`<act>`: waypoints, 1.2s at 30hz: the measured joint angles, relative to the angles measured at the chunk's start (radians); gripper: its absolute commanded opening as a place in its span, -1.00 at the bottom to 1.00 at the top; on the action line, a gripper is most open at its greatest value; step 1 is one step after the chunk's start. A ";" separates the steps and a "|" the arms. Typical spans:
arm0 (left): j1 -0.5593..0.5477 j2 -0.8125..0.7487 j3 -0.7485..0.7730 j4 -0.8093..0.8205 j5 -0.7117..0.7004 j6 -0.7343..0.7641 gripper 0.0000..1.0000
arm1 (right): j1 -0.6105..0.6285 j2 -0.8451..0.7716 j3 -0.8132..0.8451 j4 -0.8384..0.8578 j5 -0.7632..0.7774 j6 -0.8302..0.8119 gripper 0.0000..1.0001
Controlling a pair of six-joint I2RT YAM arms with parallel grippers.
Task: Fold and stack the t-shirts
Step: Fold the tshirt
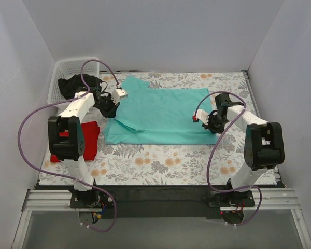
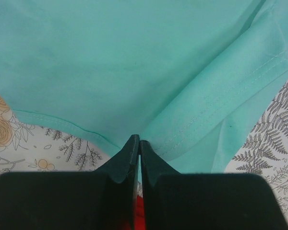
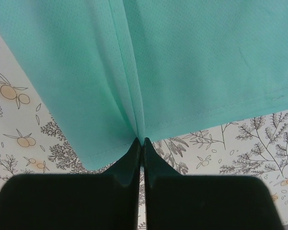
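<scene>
A mint-green t-shirt (image 1: 160, 116) lies spread across the middle of the floral table. My left gripper (image 1: 110, 110) is shut on its left edge near the sleeve; the left wrist view shows the pinched fabric (image 2: 149, 96) at the closed tips (image 2: 139, 140). My right gripper (image 1: 210, 121) is shut on the shirt's right hem; the right wrist view shows a fold of the hem (image 3: 134, 105) running into the closed tips (image 3: 142, 140). A folded red t-shirt (image 1: 88, 140) lies at the left, under the left arm. A black garment (image 1: 78, 85) sits in the basket.
A white mesh basket (image 1: 67, 70) stands at the back left corner. White walls close in the table on the left, back and right. The floral cloth (image 1: 160, 161) is bare in front of the green shirt. Purple cables loop off both arms.
</scene>
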 measured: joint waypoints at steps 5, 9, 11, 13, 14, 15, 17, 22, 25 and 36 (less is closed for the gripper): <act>0.000 0.024 0.001 0.011 -0.026 0.000 -1.00 | 0.000 0.055 0.024 -0.001 0.005 0.000 -0.97; 0.000 0.026 -0.003 0.033 -0.040 0.000 -1.00 | 0.000 0.068 0.037 -0.004 0.008 0.000 -0.97; -0.001 0.026 -0.009 0.046 -0.045 -0.001 -1.00 | 0.000 0.068 0.046 -0.006 0.010 -0.003 -0.97; -0.002 0.026 -0.012 0.052 -0.050 0.000 -1.00 | -0.001 0.068 0.058 -0.006 0.011 -0.006 -0.97; -0.002 0.026 -0.012 0.055 -0.052 0.000 -1.00 | -0.001 0.070 0.066 -0.009 0.013 -0.008 -0.97; -0.002 0.026 -0.012 0.058 -0.053 0.000 -1.00 | -0.001 0.073 0.073 -0.010 0.013 -0.008 -0.97; -0.002 0.027 -0.012 0.060 -0.058 -0.001 -1.00 | -0.001 0.090 0.097 -0.012 0.013 -0.010 -0.97; -0.002 0.045 -0.010 0.076 -0.063 -0.002 -1.00 | -0.002 0.116 0.107 -0.015 0.017 -0.011 -0.97; -0.002 0.059 -0.005 0.079 -0.063 -0.003 -1.00 | -0.003 0.117 0.107 -0.015 0.017 -0.012 -0.97; -0.003 0.109 0.051 0.083 -0.074 0.000 -1.00 | -0.005 0.145 0.137 -0.018 0.017 -0.012 -0.97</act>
